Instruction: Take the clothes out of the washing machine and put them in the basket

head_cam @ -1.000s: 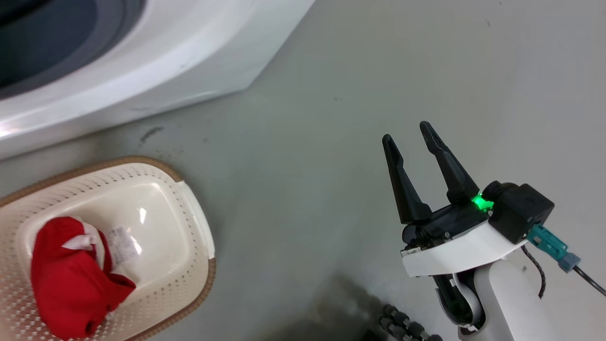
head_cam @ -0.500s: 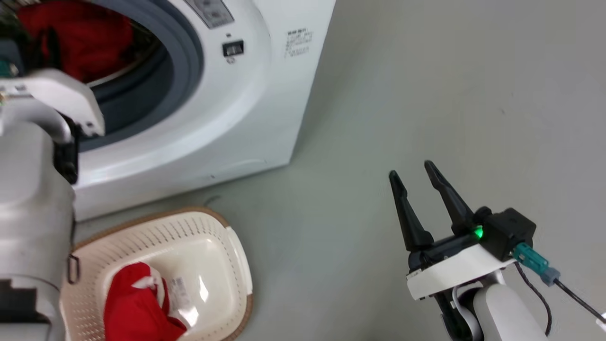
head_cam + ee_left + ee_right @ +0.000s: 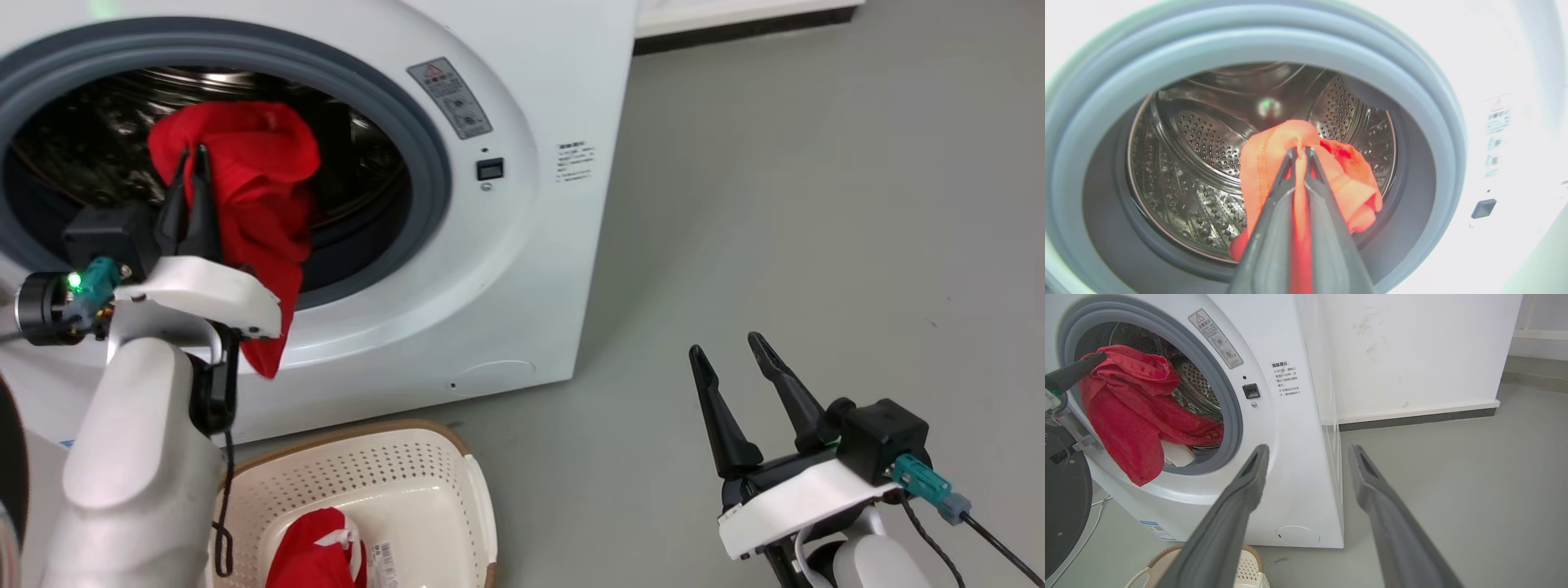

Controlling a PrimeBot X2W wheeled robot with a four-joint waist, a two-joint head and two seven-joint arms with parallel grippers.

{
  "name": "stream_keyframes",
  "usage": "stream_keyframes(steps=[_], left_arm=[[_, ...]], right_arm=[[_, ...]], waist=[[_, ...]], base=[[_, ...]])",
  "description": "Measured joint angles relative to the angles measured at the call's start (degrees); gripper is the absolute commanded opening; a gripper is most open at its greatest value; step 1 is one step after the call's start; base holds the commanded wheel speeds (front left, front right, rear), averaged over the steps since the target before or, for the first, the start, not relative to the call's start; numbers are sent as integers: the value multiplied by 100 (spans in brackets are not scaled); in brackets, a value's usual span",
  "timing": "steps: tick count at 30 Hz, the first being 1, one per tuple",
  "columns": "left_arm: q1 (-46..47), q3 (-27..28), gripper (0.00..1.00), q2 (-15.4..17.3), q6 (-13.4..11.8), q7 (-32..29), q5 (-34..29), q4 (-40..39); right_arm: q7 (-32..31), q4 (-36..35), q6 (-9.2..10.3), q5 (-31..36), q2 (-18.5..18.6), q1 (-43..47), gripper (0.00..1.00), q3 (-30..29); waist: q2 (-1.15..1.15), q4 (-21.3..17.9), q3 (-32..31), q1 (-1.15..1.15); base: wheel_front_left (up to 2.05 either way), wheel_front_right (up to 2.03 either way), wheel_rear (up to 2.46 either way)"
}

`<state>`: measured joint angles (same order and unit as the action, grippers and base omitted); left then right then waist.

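Note:
The white washing machine (image 3: 506, 269) stands with its porthole uncovered. My left gripper (image 3: 189, 159) is shut on a red garment (image 3: 261, 188) at the porthole mouth, and the cloth hangs down over the grey rim. In the left wrist view the fingers (image 3: 1280, 183) pinch a fold of that garment (image 3: 1261, 163) in front of the steel drum (image 3: 1208, 143). Below, the cream basket (image 3: 424, 474) holds another red garment (image 3: 314, 555). My right gripper (image 3: 727, 347) is open over the floor to the right, with nothing between its fingers. The right wrist view shows the hanging garment (image 3: 1126, 416) and the basket's edge (image 3: 1249, 571).
Grey floor (image 3: 816, 245) stretches out right of the machine. A white wall with a dark skirting (image 3: 1412, 412) stands behind it. The machine's dark door (image 3: 1061, 498) hangs open at the left of the right wrist view. A cable trails from my right wrist (image 3: 971, 523).
The head camera has tilted up from the basket to the machine. My left arm has come into view, gripping a red garment at the porthole. The right gripper stays open.

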<state>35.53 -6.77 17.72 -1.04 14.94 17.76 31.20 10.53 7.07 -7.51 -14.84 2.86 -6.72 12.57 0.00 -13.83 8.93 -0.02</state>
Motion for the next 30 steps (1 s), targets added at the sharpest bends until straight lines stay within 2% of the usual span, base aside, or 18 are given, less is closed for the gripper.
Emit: stream_keyframes(steps=[5,11,15,18,23,27,30], left_arm=[[-610,41,0,-159,-70,7,-40,-1185],[-1343,15,0,-233,-272,-8,-79,-2660],[-1890,-34,0,-257,-449,-186,-100,-3654],[-2351,-43,0,-302,-546,-383,-35,-4092],[-3006,-129,0,-430,-568,-554,222,-3934],[-3262,-246,0,-654,-488,-431,432,-3118],[-3203,-335,0,-836,-334,-267,560,-2279]], right_arm=[[-82,-70,0,32,0,131,100,-34],[-203,-186,1,94,0,266,100,-122],[-286,-261,1,141,0,338,100,-164],[-335,-346,1,177,0,343,100,-153],[-377,-452,1,191,0,316,100,-108],[-371,-526,0,199,0,217,100,-68],[-370,-558,1,238,0,109,100,-53]], waist=[[0,224,-196,0],[0,490,-343,0],[0,697,-395,0],[0,840,-388,0],[0,994,-193,1],[0,1067,64,2],[0,1105,307,2]], base=[[0,0,0],[0,0,0],[0,0,0],[0,0,0],[0,0,0],[0,0,0],[0,0,0]])
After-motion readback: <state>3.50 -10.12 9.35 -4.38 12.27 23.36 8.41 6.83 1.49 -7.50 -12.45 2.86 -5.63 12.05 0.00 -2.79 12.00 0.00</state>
